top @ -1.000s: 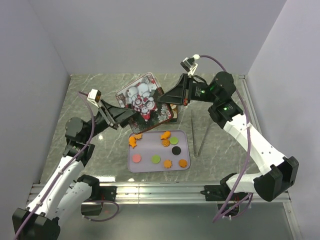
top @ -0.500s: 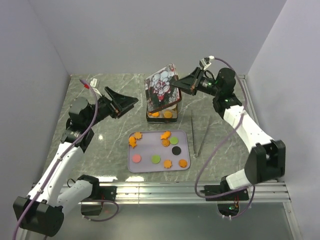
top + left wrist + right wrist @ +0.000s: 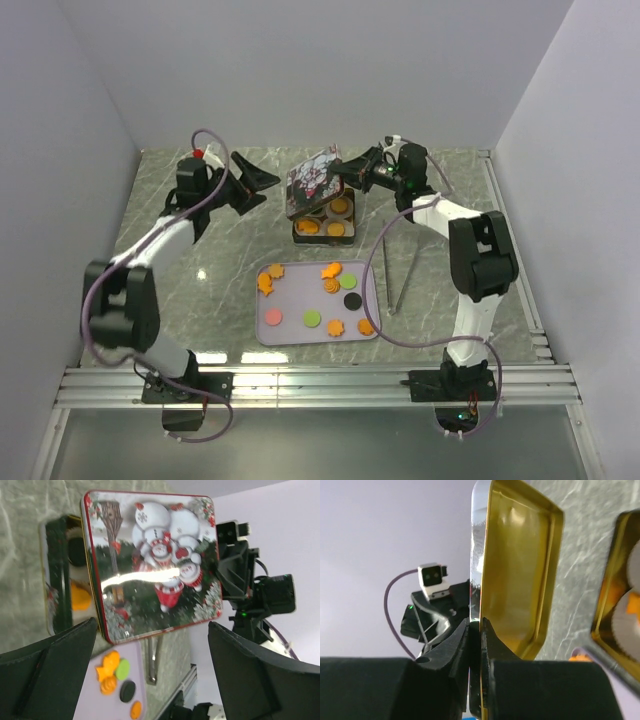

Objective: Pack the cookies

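My right gripper (image 3: 345, 172) is shut on the rim of the snowman tin lid (image 3: 314, 180) and holds it tilted on edge above the open tin (image 3: 325, 228). In the right wrist view the fingers (image 3: 470, 640) pinch the lid's gold inner side (image 3: 515, 570). The tin holds orange cookies (image 3: 338, 207) in white paper cups (image 3: 632, 615). More cookies (image 3: 330, 285), orange, green, black and pink, lie on the lavender tray (image 3: 290, 322). My left gripper (image 3: 268, 192) is open and empty, left of the lid. The left wrist view shows the lid (image 3: 150, 565) and tray cookies (image 3: 107, 672).
Metal tongs (image 3: 400, 265) lie on the marble table right of the tray, and show in the left wrist view (image 3: 154, 660). White walls enclose the table on the left, back and right. A metal rail (image 3: 320, 385) runs along the near edge.
Both arms have stretched toward the back. The right gripper has carried the lid lower and closer over the tin. The left gripper has opened wider and moved toward the back.
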You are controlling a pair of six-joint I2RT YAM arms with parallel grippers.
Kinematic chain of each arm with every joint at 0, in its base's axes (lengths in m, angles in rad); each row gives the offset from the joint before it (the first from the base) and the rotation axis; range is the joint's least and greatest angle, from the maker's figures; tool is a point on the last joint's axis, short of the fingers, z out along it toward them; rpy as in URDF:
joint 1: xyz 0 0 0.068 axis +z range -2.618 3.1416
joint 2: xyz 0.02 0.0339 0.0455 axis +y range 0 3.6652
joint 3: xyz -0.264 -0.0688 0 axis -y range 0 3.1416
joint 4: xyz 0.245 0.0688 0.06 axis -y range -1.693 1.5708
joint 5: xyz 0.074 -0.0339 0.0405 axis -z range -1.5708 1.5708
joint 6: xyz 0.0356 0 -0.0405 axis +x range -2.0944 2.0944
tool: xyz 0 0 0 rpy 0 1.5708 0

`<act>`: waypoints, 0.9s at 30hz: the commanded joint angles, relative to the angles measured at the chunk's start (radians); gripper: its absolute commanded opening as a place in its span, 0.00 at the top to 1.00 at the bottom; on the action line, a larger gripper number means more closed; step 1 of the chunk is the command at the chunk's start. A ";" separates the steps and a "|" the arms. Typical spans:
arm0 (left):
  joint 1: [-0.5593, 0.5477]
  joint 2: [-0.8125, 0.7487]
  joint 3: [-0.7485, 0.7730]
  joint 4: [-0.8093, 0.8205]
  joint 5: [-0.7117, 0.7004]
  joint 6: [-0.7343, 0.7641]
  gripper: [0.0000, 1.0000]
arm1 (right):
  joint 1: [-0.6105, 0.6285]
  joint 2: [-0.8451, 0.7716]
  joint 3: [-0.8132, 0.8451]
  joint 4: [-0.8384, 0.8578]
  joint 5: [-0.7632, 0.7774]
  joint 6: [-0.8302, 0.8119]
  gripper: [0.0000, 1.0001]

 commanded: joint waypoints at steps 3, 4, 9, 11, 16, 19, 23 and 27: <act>0.004 0.258 0.194 0.110 0.089 0.089 0.01 | 0.010 0.074 0.109 0.131 0.036 0.042 1.00; 0.004 0.292 0.212 0.117 0.098 0.090 0.01 | 0.010 0.083 0.109 0.131 0.042 0.039 1.00; 0.004 0.487 0.268 0.193 0.144 0.068 0.00 | 0.013 0.152 0.118 0.153 0.048 0.052 1.00; 0.004 0.540 0.285 0.196 0.149 0.071 0.01 | 0.013 0.158 0.109 0.144 0.054 0.040 1.00; 0.004 0.599 0.311 0.195 0.161 0.093 0.01 | 0.016 0.154 0.066 0.108 0.059 -0.001 1.00; 0.004 0.633 0.321 0.205 0.173 0.085 0.01 | 0.016 0.149 0.023 0.092 0.056 -0.029 1.00; 0.002 0.656 0.305 0.256 0.182 0.061 0.01 | 0.016 0.142 -0.045 0.101 0.048 -0.046 1.00; -0.007 0.673 0.318 0.258 0.207 0.056 0.12 | 0.016 0.128 -0.094 0.101 0.057 -0.064 1.00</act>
